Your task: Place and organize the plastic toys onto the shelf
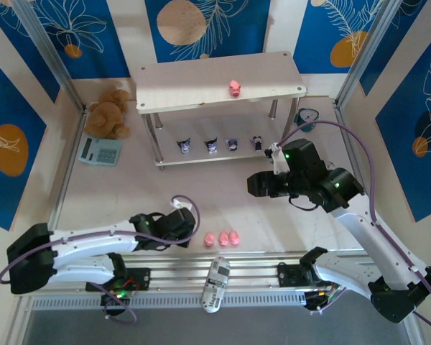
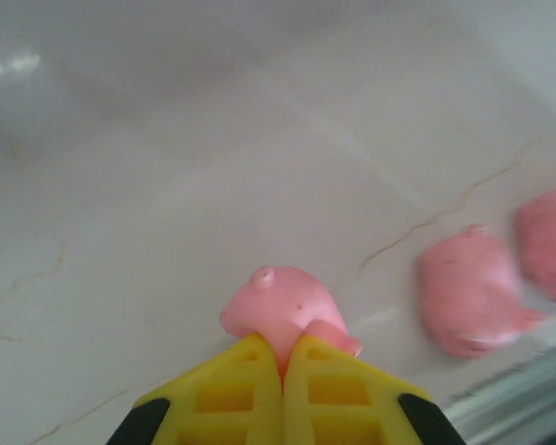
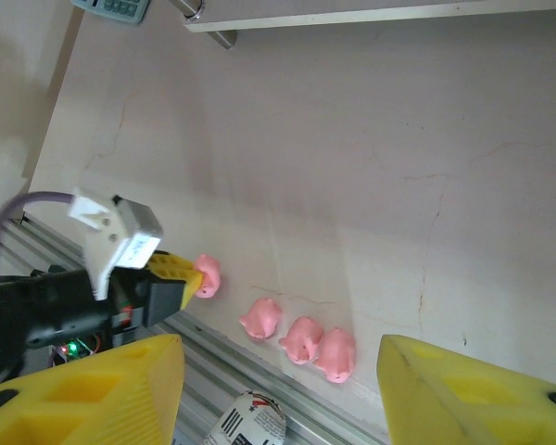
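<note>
Left wrist view: left gripper (image 2: pixel 283 357) pinched shut on a pink pig (image 2: pixel 280 311) near the table's near edge.
Pick-up step, it seems; the next move likely calls for a lift and a far carry to the shelf (image 1: pixel 194 83), beside its top-tier pig (image 1: pixel 235 88).

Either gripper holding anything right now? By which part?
Left gripper: fingers shut on a small pink plastic pig figure, pinching its near end. Right gripper: open, holding nothing.

The left gripper (image 3: pixel 190 278) pinched one pink pig (image 3: pixel 208 275); three more pigs (image 3: pixel 302 338) lay in a row just to its right.
</note>
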`<state>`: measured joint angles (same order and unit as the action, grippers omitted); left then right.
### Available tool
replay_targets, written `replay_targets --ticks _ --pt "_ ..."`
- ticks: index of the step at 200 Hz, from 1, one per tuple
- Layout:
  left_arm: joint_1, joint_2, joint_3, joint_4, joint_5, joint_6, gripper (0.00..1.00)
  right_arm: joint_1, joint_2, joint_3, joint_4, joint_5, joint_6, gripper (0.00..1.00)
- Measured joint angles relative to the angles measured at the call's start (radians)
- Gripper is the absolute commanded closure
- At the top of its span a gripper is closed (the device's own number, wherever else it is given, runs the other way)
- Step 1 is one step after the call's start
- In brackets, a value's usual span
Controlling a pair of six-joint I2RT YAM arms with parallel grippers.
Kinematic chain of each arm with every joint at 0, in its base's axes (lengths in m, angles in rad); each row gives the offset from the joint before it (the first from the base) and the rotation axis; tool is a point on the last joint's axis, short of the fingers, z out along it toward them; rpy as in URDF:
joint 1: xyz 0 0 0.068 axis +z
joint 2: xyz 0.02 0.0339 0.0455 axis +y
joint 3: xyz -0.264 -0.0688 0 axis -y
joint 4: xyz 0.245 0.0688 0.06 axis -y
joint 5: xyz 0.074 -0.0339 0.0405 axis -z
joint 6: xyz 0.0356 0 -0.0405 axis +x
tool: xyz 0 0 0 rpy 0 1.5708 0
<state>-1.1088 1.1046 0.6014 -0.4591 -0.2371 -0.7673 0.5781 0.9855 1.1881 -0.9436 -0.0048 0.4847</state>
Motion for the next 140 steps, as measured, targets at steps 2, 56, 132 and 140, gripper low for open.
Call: replay_targets --ticks 2,56,132,140 --pt "0.005 -0.009 0.01 -0.005 0.002 0.01 1.0 -0.001 0.0 0.0 0.001 0.0 0.0 0.42" --pt "0.198 -0.116 0.362 -0.061 0.051 0.255 1.0 -0.034 0.026 0.0 0.027 -0.004 -0.009 0.42" --pt "0.417 0.284 1.106 -0.106 0.194 0.612 1.0 -0.068 0.098 0.026 0.061 -0.026 -0.039 0.42" --pt "0.441 0.331 1.162 -0.11 0.215 0.624 1.0 -0.073 0.099 0.032 0.062 -0.026 -0.04 0.42"
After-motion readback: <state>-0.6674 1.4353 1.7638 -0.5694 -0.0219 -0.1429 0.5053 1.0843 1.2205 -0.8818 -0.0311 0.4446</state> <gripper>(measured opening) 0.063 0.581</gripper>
